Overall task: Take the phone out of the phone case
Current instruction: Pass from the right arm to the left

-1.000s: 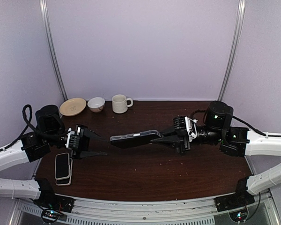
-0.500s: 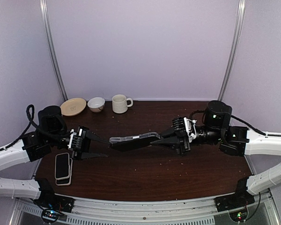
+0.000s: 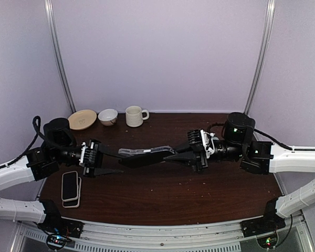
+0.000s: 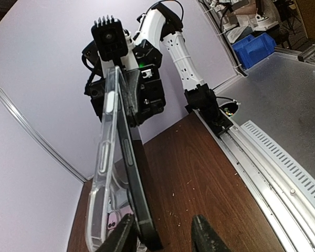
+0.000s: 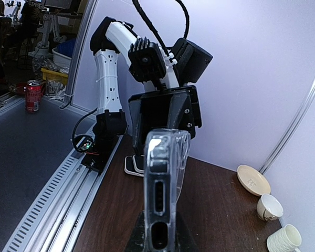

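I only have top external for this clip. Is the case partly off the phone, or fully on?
Observer: Partly off. Left wrist shows the clear case bowed away from the dark phone, with a gap between them.
Operator: Where's the left gripper against that gap?
Observer: The left gripper is open; the phone's end sits between its fingers, the case's end seemingly outside them.
Operator: And the right's grip?
Observer: Right wrist shows the right gripper clamping the case edge-on, upright, cutouts facing the camera.

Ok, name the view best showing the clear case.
Left wrist: the clear case and phone show edge-on, splayed apart at the near end. Top shows them small; right wrist shows only the case's end.
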